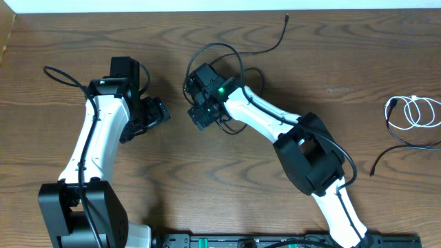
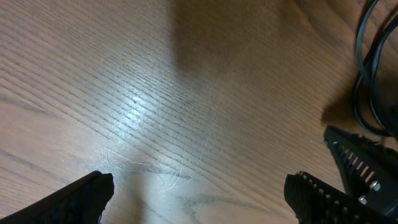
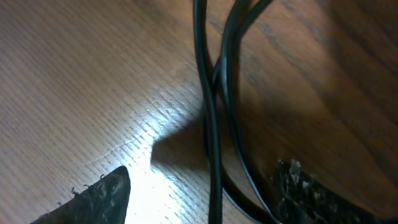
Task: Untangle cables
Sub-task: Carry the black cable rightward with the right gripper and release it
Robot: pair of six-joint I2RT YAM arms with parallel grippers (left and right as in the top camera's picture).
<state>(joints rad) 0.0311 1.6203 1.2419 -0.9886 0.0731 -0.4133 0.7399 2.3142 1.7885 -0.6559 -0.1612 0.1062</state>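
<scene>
Left gripper (image 2: 199, 186): fingers spread wide, nothing held. It's parked over bare table (image 1: 172, 207) just beside the right one, probably kept handy for a second pull.
Right gripper (image 3: 202, 186): jaws apart, nothing clamped. Two strands of the black cable (image 3: 210, 143) are seen lying between the fingers.
Black cable: looped around the right gripper near the middle, with one tail run out toward the far edge.
White cable (image 1: 422, 110): coiled by the right edge, well apart from the tangle, so likely sorted already. A loose black cord (image 1: 377, 164) is laid nearby.
Room: lots of open wood is left front and centre-right; the far edge is near.
</scene>
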